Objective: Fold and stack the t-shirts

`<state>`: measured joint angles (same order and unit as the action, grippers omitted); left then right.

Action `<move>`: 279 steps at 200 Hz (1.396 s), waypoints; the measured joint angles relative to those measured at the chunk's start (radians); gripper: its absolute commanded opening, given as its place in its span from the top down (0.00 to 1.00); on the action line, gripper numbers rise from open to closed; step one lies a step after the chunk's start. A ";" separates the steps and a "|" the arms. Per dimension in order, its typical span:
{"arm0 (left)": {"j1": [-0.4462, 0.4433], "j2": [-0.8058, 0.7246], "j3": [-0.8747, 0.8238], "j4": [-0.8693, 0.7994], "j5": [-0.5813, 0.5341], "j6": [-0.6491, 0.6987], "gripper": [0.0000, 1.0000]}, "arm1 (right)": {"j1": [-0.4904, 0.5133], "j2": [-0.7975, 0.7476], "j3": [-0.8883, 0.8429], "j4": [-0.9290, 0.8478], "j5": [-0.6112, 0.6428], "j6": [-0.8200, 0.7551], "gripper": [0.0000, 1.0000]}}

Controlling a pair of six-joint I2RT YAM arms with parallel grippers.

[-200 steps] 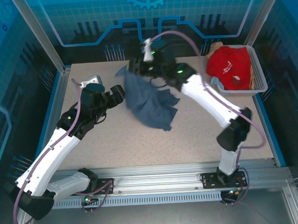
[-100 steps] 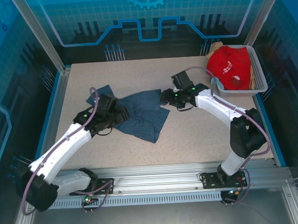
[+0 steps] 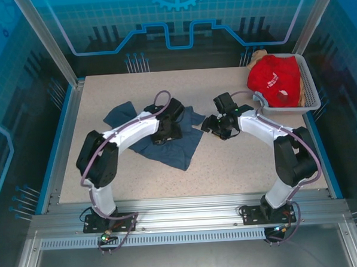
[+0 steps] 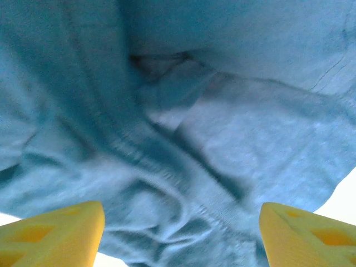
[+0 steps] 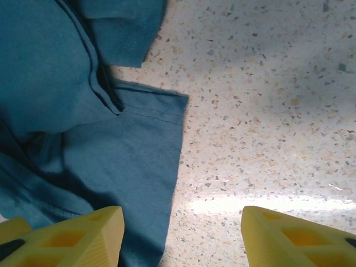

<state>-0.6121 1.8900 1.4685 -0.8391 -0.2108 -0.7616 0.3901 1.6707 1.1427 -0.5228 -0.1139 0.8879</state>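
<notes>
Slate-blue t-shirt (image 3: 182, 152) directly under the wide-open left hand (image 4: 179, 216), its edge beneath the parted, empty right hand (image 5: 181, 217).

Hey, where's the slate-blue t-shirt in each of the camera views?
Top external: slate-blue t-shirt lies crumpled left of centre.
Left wrist: shirt close up, rumpled, across the centre.
Right wrist: shirt takes the left half.
Shared landmark: the speckled table beside its hem.
</notes>
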 measured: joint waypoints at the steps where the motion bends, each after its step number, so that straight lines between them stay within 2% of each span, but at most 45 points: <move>1: -0.001 0.003 0.003 0.000 0.000 0.000 0.26 | -0.001 0.000 0.000 -0.001 0.000 0.000 0.40; 30: -0.034 0.073 0.060 -0.072 0.007 0.003 0.24 | -0.024 0.003 -0.008 -0.005 -0.012 0.006 0.39; 63: -0.110 0.156 0.177 -0.175 0.002 0.059 0.19 | -0.040 0.016 -0.011 -0.009 -0.031 0.006 0.39; 82: -0.153 0.187 0.205 -0.204 -0.001 0.087 0.23 | -0.046 0.035 -0.011 -0.010 -0.038 0.006 0.39; 99: -0.172 0.211 0.206 -0.234 0.005 0.096 0.30 | -0.058 0.051 -0.009 -0.010 -0.045 0.006 0.39; 111: -0.175 0.232 0.206 -0.248 0.009 0.106 0.42 | -0.064 0.061 -0.003 -0.011 -0.045 0.006 0.39; 116: -0.175 0.239 0.204 -0.249 0.010 0.111 0.50 | -0.067 0.066 0.001 -0.012 -0.045 0.006 0.39; 129: -0.174 0.245 0.192 -0.247 0.010 0.110 0.80 | -0.071 0.079 0.017 -0.013 -0.045 0.006 0.39; 141: -0.174 0.244 0.179 -0.246 0.007 0.106 0.95 | -0.071 0.087 0.032 -0.011 -0.045 0.003 0.40; 149: -0.174 0.242 0.168 -0.240 0.002 0.108 1.00 | -0.071 0.090 0.042 -0.012 -0.046 0.002 0.40; 169: -0.174 0.212 0.121 -0.222 -0.031 0.095 1.00 | -0.071 0.091 0.065 -0.012 -0.047 -0.010 0.41; 191: -0.171 0.074 0.018 -0.213 -0.089 0.056 1.00 | -0.070 0.104 0.101 -0.006 -0.049 -0.024 0.41; 240: -0.108 -0.511 -0.240 -0.195 -0.176 -0.050 1.00 | -0.022 0.215 0.196 0.022 -0.061 -0.021 0.42; 279: -0.035 -0.816 -0.388 -0.209 -0.219 -0.101 1.00 | 0.058 0.270 0.247 0.023 -0.078 0.034 0.41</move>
<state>-0.6468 1.0737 1.0805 -1.0477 -0.4301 -0.8631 0.4477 1.9404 1.3895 -0.4995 -0.1921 0.9215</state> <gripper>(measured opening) 0.052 0.584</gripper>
